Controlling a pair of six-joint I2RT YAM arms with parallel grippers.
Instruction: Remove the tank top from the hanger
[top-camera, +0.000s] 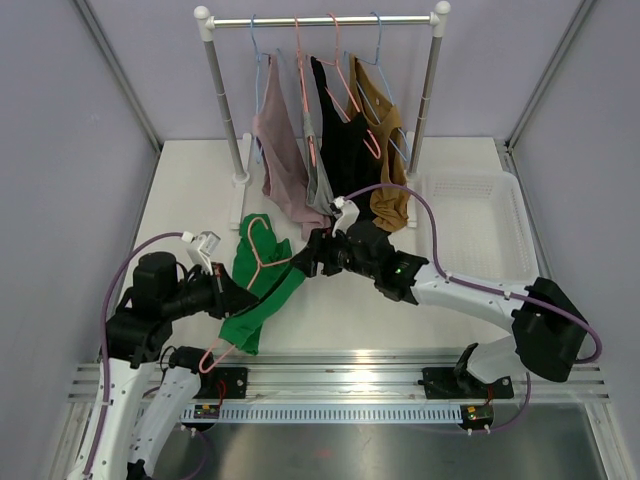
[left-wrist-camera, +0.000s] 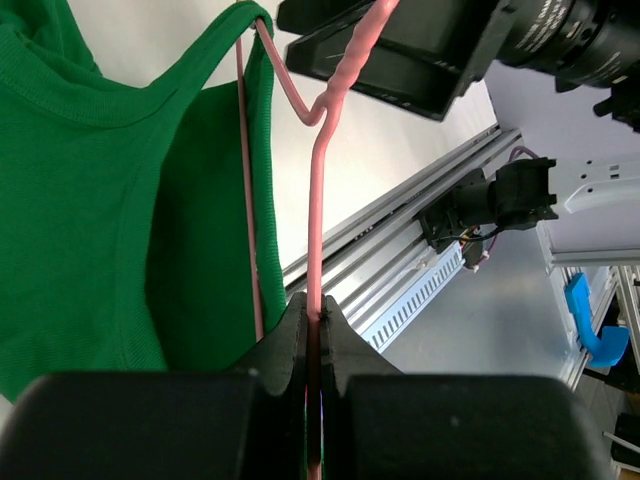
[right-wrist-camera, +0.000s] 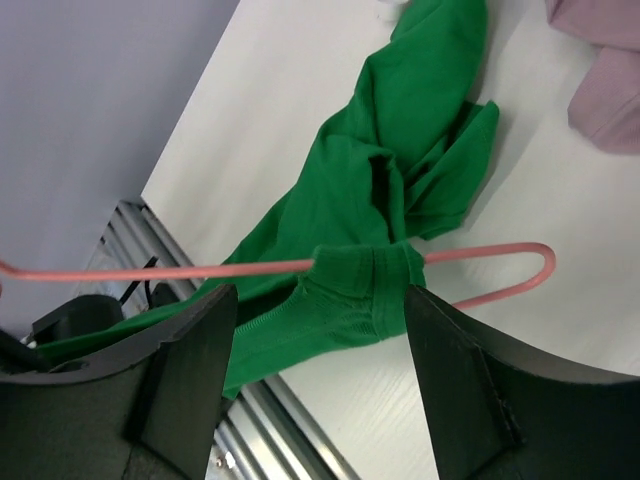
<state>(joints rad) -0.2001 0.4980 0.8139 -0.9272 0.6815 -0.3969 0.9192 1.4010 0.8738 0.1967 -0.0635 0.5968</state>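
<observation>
A green tank top (top-camera: 258, 285) hangs on a pink wire hanger (top-camera: 215, 355) held just above the table. My left gripper (top-camera: 230, 296) is shut on the hanger wire (left-wrist-camera: 316, 230), with the green fabric (left-wrist-camera: 90, 200) to its left. My right gripper (top-camera: 308, 256) is open at the hanger's other end. In the right wrist view its fingers (right-wrist-camera: 190, 370) stand on either side of a green shoulder strap (right-wrist-camera: 365, 285) looped over the pink wire (right-wrist-camera: 180, 270), without touching it. The rest of the top (right-wrist-camera: 400, 130) drapes down onto the table.
A clothes rack (top-camera: 322, 19) at the back holds several garments on hangers: mauve (top-camera: 282, 150), grey, black (top-camera: 340, 140) and brown (top-camera: 388, 150). A white basket (top-camera: 480, 235) stands at the right. An aluminium rail (top-camera: 340, 385) runs along the near edge.
</observation>
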